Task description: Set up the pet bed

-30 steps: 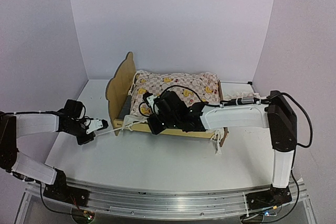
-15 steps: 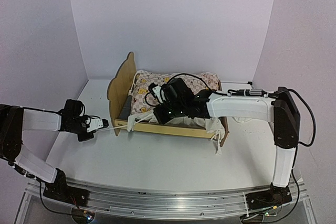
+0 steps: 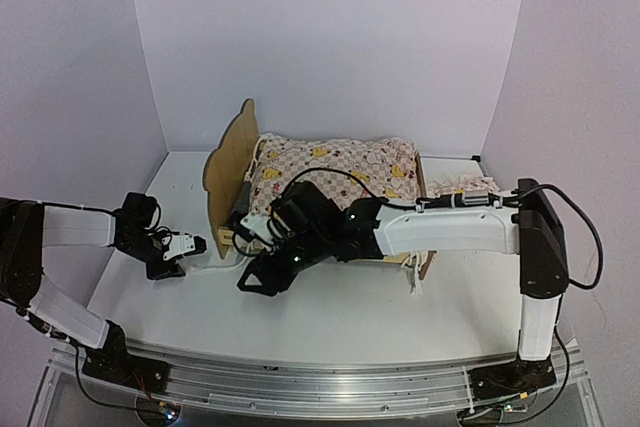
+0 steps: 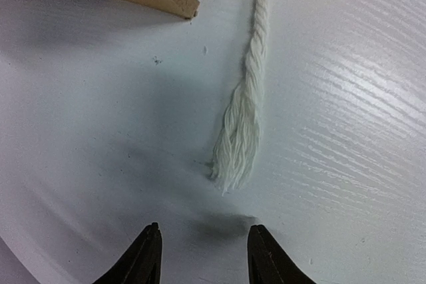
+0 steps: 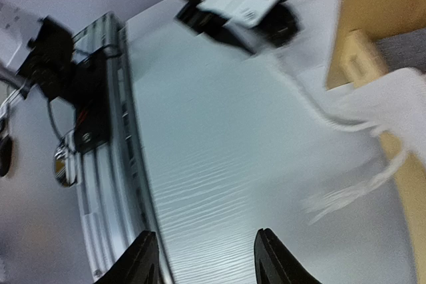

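Both grippers are holding nothing, which suggests the job is near its end. The pet bed [image 3: 228, 162] stands in the middle of the top view, its headboard to the left, and the checked quilt [image 3: 335, 162] is spread over it from head to foot, covering the base. At centre left the left gripper [image 3: 192, 245] sits low over the table [image 3: 330, 317] just beside the bed's near left corner, its jaws parted. Its wrist view shows a frayed white cord [image 4: 241, 131] lying loose on the surface ahead of the fingertips [image 4: 150, 257], not between them. The right gripper [image 3: 258, 280] hangs in front of the bed's near rail, also parted and empty (its own wrist view is blurred, yet the gap between the fingers is plain). What seems left is small: perhaps tidying the dangling cords. Whether a pillow lies under the quilt cannot be told.
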Controlling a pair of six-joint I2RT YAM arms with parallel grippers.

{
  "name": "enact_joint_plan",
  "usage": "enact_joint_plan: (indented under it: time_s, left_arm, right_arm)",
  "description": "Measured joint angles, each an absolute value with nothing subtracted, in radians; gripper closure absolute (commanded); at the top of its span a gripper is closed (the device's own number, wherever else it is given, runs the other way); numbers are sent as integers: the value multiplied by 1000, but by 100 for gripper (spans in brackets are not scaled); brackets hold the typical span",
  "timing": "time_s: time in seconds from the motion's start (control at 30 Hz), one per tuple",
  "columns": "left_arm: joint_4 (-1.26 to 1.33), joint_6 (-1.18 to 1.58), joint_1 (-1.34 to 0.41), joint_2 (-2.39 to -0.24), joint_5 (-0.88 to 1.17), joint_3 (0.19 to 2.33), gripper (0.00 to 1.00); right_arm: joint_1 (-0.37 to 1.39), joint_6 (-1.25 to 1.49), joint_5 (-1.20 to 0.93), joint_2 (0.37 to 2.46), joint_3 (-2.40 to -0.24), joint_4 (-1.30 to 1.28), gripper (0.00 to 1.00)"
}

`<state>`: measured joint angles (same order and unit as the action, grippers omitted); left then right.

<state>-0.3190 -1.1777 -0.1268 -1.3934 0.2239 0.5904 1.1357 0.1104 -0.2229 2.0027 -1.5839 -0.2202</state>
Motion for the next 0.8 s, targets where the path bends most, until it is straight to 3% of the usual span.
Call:
enact_joint_plan:
  time_s: [0.2,0.3,0.47,0.6,0.7,0.8]
  left_arm:
    - [-430,-1121,-125,-1328,318,662,54]
    - [-485,-1098,-125,-1239,397,708,55]
    - [-511,-1019,-156,-1028,577,774,46]
    - [-451,-906,-399,-950,567,822,35]
    - [-418,-841,-619,-1070,488,916,31]
    - [-373,-812,-709,-1266,411,1025,31]
  right_arm:
    - [1169,126,-125,1888,-1457,-324,40]
    - [1092,197,24,1756,-1401,-455,40]
    - [908,333,274,1579,-1391,-607,39]
    - [849,395,402,1546,-1393,-703,38]
    - [823,411,422,1601,-1413,-749,40]
    - [805,408,407,1713,-1478,-773,44]
